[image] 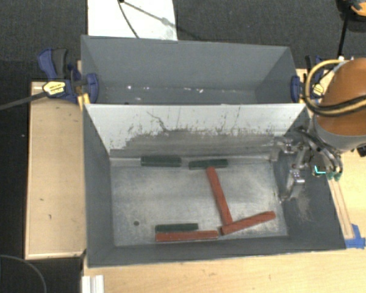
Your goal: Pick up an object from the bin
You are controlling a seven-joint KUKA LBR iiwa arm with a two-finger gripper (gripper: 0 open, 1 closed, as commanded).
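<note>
Camera view: the gripper (288, 191) hangs low by the right wall of the bin (165, 194), and no thing is lifted yet.

Whether the gripper is spread or pressed together I cannot tell, and nothing can be seen in it. Nearest to it, on the floor towards the front right, lies a slanted red bar (249, 221), which touches the foot of a long red bar (218, 194) running up the middle. A third red bar (187, 236) and a dark green bar (177, 227) lie side by side at the front. Two more green bars (160, 161) rest along the back wall, well apart from the gripper. By my judgement the pick is barely begun: closing on a bar, gripping and lifting all remain.
</note>
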